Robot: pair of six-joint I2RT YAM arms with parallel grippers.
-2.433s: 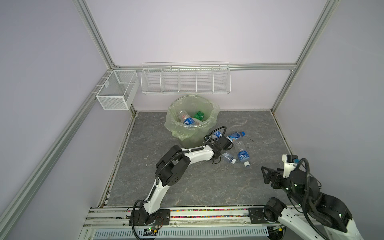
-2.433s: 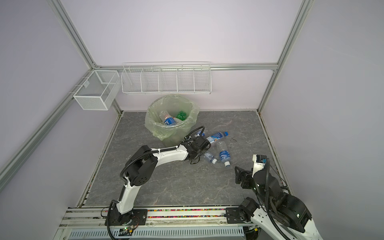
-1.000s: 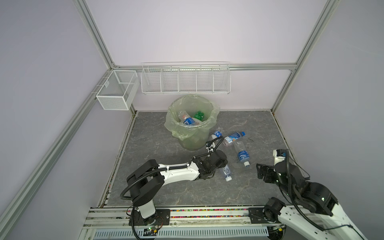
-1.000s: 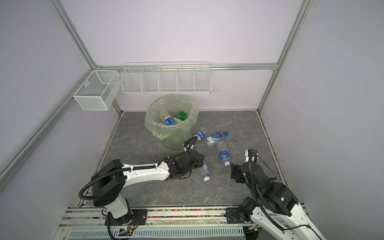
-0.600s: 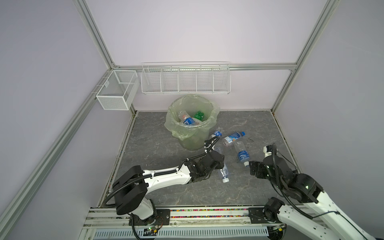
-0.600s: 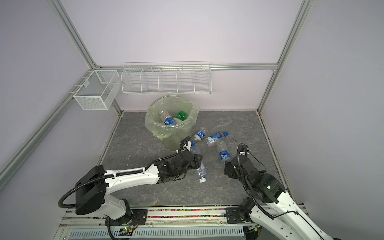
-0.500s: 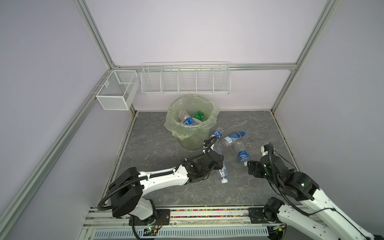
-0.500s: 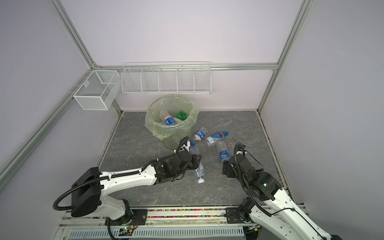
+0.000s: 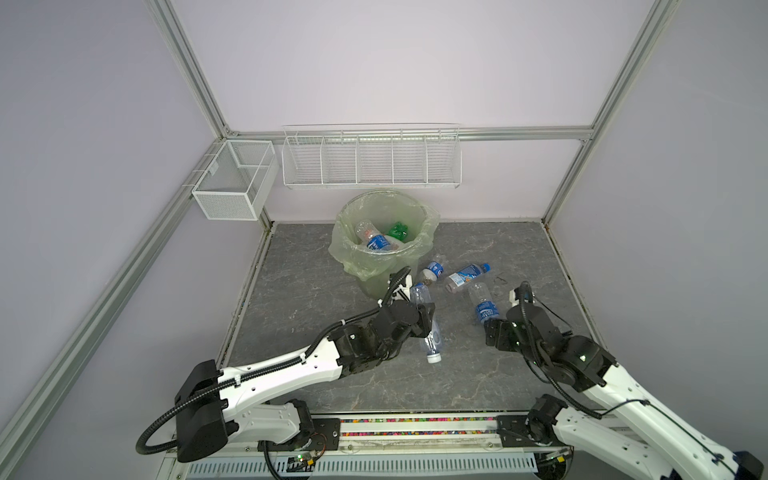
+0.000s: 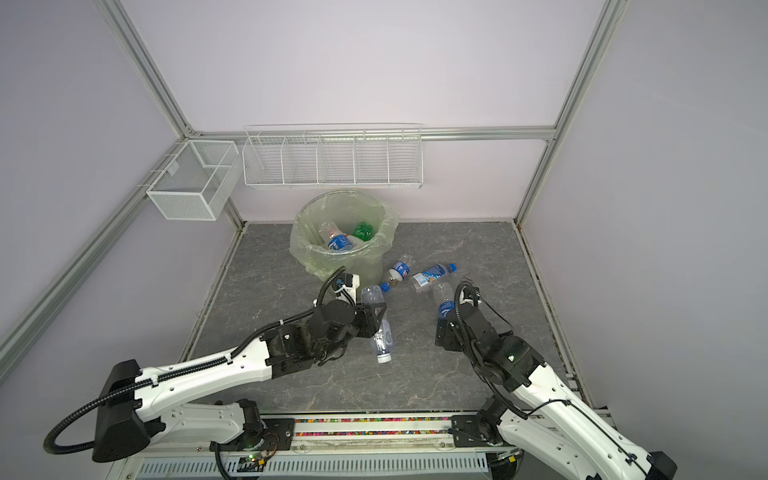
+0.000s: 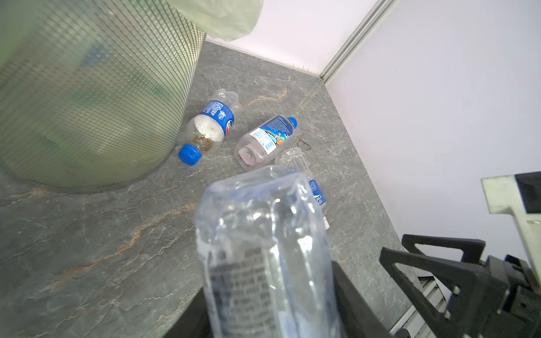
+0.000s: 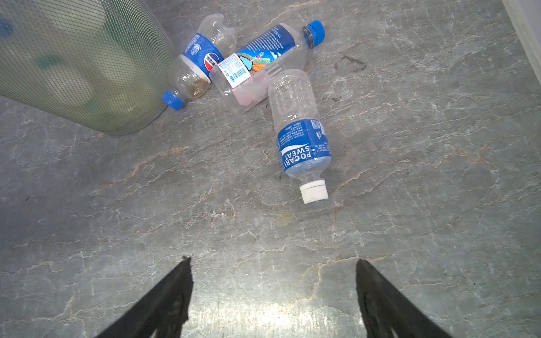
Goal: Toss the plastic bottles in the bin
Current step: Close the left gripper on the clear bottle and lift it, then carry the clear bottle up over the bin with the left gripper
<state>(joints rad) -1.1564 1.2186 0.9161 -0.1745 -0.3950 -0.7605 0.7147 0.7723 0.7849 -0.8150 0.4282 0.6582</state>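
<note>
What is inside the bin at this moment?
In both top views, the bin holds a clear blue-labelled bottle and a green bottle on top; anything beneath them is covered.

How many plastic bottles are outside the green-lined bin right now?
4. On the grey floor by the bin: a blue-capped Pepsi bottle, a picture-label bottle, a white-capped Pocari bottle. The left gripper holds a fourth, clear bottle. Others may hide behind the bin.

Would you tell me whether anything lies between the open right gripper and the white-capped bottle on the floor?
Nothing visible does: in the right wrist view, only bare grey floor lies between the right gripper and the white-capped bottle, whose cap points toward the gripper.
</note>
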